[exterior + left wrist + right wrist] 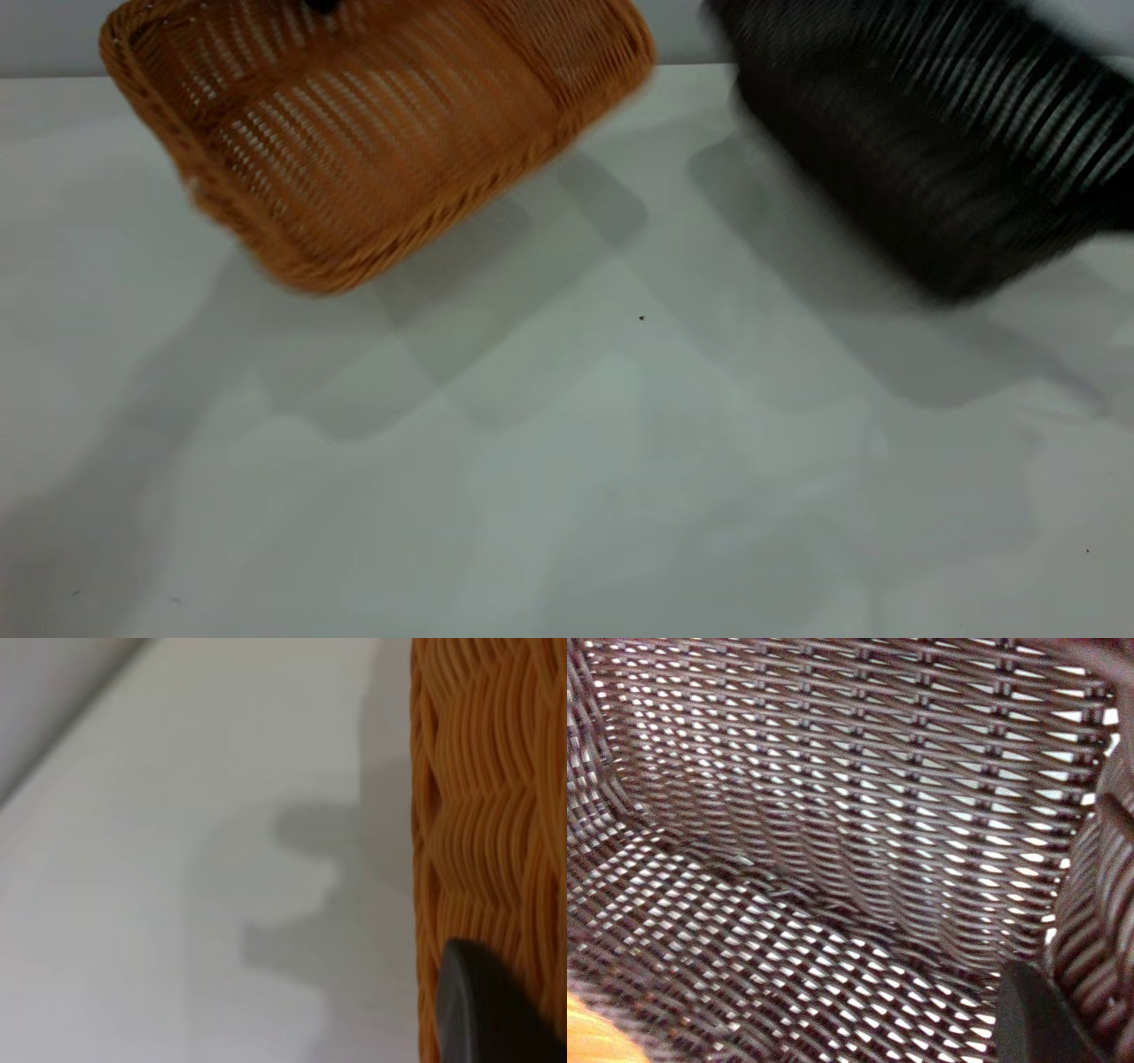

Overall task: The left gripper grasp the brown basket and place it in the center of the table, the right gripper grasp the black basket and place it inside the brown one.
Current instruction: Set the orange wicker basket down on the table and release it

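Note:
The brown basket (372, 133) hangs tilted above the table (567, 461) at the back left, its opening facing the camera. In the left wrist view my left gripper (540, 992) is shut on the basket's wall (483, 815); one dark finger (478, 1014) shows against the weave and the other is hidden. The black basket (939, 151) hangs tilted and blurred above the table at the back right. My right gripper (1090, 1010) is shut on its side wall (1099, 930), with one finger (1036, 1019) inside the basket. A bit of the brown basket (589, 1032) shows through.
The baskets' shadows lie on the table below them. A small dark speck (641, 317) marks the middle of the table. The table's back edge meets a grey wall (53, 35).

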Controlling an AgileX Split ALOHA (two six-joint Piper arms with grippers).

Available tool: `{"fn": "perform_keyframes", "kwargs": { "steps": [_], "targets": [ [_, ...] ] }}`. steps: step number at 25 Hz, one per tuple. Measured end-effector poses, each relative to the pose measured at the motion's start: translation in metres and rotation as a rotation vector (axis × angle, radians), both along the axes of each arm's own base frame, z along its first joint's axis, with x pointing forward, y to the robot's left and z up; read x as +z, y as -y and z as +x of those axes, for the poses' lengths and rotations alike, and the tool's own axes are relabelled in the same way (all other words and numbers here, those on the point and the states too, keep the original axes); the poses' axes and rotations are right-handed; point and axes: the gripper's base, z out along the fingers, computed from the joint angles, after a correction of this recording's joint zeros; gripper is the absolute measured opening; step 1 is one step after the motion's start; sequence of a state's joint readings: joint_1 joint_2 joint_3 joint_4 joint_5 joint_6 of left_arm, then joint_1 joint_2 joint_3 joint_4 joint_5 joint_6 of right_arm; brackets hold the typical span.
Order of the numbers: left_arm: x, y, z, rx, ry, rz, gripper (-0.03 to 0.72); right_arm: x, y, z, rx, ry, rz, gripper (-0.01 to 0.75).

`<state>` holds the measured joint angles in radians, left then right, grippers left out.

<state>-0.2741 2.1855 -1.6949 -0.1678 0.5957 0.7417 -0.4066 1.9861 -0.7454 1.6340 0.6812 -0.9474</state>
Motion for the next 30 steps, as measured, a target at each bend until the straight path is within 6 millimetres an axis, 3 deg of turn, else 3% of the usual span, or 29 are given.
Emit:
{"fn": "perform_keyframes", "kwargs": {
  "steps": [4,8,13,17,20,26,30],
  "targets": [
    [-0.01,0.032,-0.018,-0.309,-0.078,-0.043,0.078,0.04,0.028,-0.011,0.012,0.119,-0.046,0.079],
    [-0.032,0.07,-0.033,-0.579,-0.073,-0.026,0.078,0.065,0.049,-0.029,0.022,0.166,-0.094,0.079],
    [-0.063,0.111,-0.045,-0.675,-0.025,0.005,0.078,0.086,0.051,-0.041,0.077,0.193,-0.129,0.079],
    [-0.076,0.133,-0.057,-0.715,-0.024,0.004,0.094,0.094,0.045,-0.045,0.147,0.206,-0.116,0.079],
    [-0.078,0.141,-0.059,-0.73,0.0,0.005,0.162,0.099,0.041,-0.047,0.171,0.224,-0.095,0.079],
    [-0.078,0.144,-0.058,-0.728,0.028,0.008,0.413,0.1,0.041,-0.047,0.176,0.227,-0.092,0.079],
    [-0.07,0.143,-0.056,-0.657,0.032,-0.016,0.507,0.1,0.04,-0.047,0.18,0.227,-0.092,0.079]
  ]
}}
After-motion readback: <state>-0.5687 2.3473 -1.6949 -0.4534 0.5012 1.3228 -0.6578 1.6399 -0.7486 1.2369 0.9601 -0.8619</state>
